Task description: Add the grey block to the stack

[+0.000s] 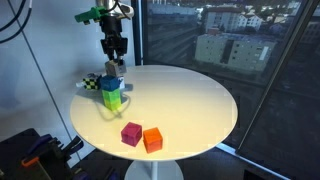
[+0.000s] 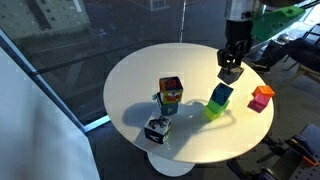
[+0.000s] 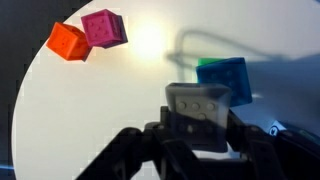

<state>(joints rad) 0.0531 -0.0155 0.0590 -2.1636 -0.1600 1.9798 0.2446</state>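
1. Gripper (image 2: 229, 68) is clamped on the grey block (image 3: 197, 112), held clear of the table (image 2: 150, 70).
2. Directly below stands the stack (image 2: 218, 101), blue on top. In the wrist view, blue lies slightly right of the block, so we judge a small nudge comes first.
3. Left, a patterned cube (image 2: 170, 93) and a checkered piece (image 2: 157, 128); magenta cube (image 3: 104, 28) and orange cube (image 3: 68, 41) lie close together. Nothing blocks.

Grey block (image 3: 197, 112) (clamped in the pincer (image 3: 197, 124)) hangs above green-blue stack (image 2: 218, 101).

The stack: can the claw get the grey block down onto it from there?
Probably yes: the gripper holds the grey block close above the stack, and nothing shows between them.
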